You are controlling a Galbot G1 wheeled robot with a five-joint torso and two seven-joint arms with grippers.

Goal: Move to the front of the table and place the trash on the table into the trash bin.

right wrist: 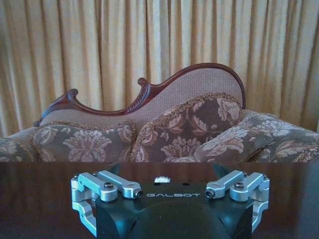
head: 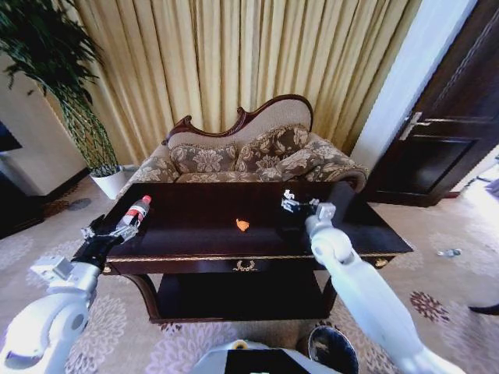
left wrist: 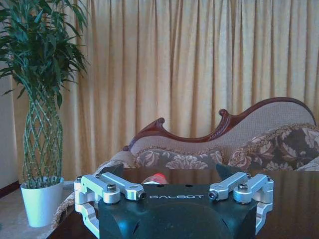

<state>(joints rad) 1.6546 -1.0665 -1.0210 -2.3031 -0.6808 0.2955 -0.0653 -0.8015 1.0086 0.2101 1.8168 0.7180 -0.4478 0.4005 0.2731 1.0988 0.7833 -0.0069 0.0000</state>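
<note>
The table [head: 257,234] fills the middle of the head view, its dark glossy surface running from centre left to centre right. The trash bin [head: 334,349] stands on the carpet at the lower centre-right edge. At lower left, the left gripper [head: 109,231] reaches the surface's left end, just beside the bottle [head: 134,214]; its fingers are apart. The right gripper [head: 299,204] sits over the surface right of centre, fingers likewise apart. The orange scrap [head: 242,225] lies mid-surface.
</note>
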